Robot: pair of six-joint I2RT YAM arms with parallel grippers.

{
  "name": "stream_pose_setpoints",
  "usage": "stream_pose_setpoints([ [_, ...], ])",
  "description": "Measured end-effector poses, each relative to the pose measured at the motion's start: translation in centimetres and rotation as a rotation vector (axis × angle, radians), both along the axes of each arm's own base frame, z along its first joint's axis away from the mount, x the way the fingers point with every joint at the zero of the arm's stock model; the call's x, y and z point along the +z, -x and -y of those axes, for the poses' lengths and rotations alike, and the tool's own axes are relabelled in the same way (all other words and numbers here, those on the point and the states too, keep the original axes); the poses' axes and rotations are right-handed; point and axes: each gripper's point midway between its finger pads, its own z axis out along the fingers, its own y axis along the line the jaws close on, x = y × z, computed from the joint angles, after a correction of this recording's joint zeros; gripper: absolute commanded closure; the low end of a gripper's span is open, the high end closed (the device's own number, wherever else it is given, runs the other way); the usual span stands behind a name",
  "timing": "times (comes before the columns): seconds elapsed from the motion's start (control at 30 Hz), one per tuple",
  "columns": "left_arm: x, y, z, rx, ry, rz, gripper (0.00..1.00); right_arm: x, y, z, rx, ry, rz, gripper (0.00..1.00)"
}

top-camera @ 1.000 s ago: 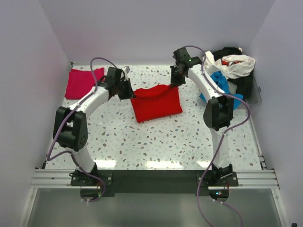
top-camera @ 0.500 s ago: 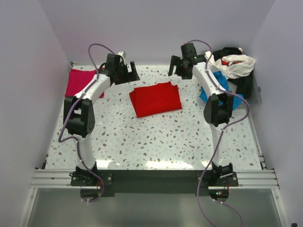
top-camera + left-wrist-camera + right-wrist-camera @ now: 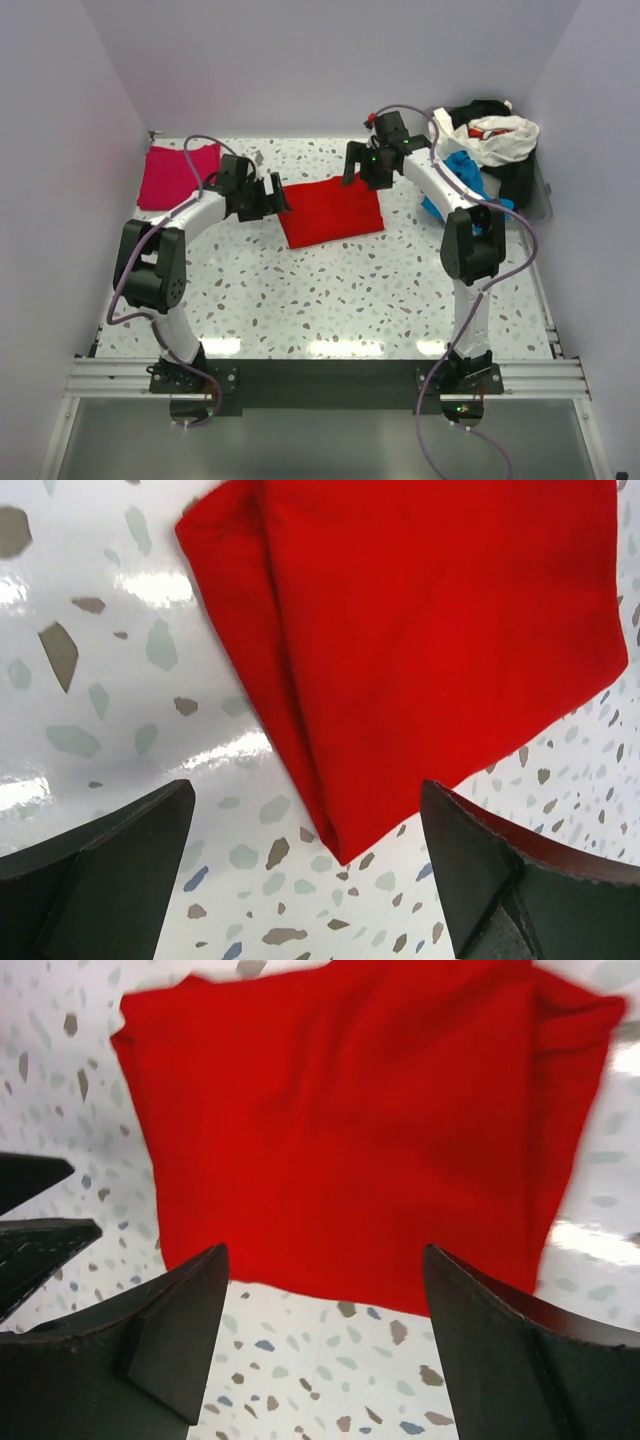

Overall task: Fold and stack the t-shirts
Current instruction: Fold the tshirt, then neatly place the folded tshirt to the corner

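- Two grippers, both released: the left gripper (image 3: 272,195) and the right gripper (image 3: 357,168) stand with jaws wide apart and nothing between them.
- Red t-shirt (image 3: 332,210) lies flat on the tabletop (image 3: 350,295), folded to a rough rectangle, toward the far middle. The left gripper sits just beside its left edge, the right gripper over its far right corner.
- Magenta t-shirt (image 3: 175,175) lies folded in the far left corner, well apart from the red one. My guess is that this is where the stack goes.
- Unfolded heap at the far right: blue t-shirt (image 3: 462,172), white t-shirt (image 3: 497,135) and black cloth tangled together.
- Step in hand, as I judge it: take the folded red shirt and carry it onto the magenta one.
- The left wrist view shows doubled layers along the left short edge. Pinch through every layer, or the lower ones will sag open.
- The right wrist view is a little blurred, and one side edge looks bunched. Grip past the bunching, on flat cloth.
- Lift both ends together and level, keeping the cloth lightly taut.
- Lower it square over the magenta shirt before letting go.
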Motion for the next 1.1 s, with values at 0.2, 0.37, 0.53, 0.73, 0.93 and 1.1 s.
stream_pose_setpoints([
  [0.2,-0.8,1.7,0.8,-0.008,0.083,0.004,0.00,-2.5,2.8,-4.3,0.117,-0.054,-0.066,0.20],
  [0.37,-1.7,2.8,1.6,0.013,0.196,0.033,0.00,-5.3,3.4,-4.2,0.122,-0.052,-0.116,0.20],
  [0.53,-2.9,3.7,1.9,0.046,0.271,0.031,0.00,-9.3,4.6,-3.1,0.108,-0.015,-0.207,0.20],
  [0.73,-2.1,2.5,2.2,0.065,0.320,0.098,0.00,-10.0,4.6,-3.0,0.106,-0.014,-0.215,0.20],
  [0.93,-3.6,1.3,2.2,0.106,0.338,0.100,0.00,-10.1,4.6,-3.0,0.107,-0.013,-0.215,0.20],
  [1.1,-3.6,0.4,1.8,0.146,0.331,0.120,0.00,-10.1,4.6,-2.9,0.109,-0.011,-0.214,0.20],
])
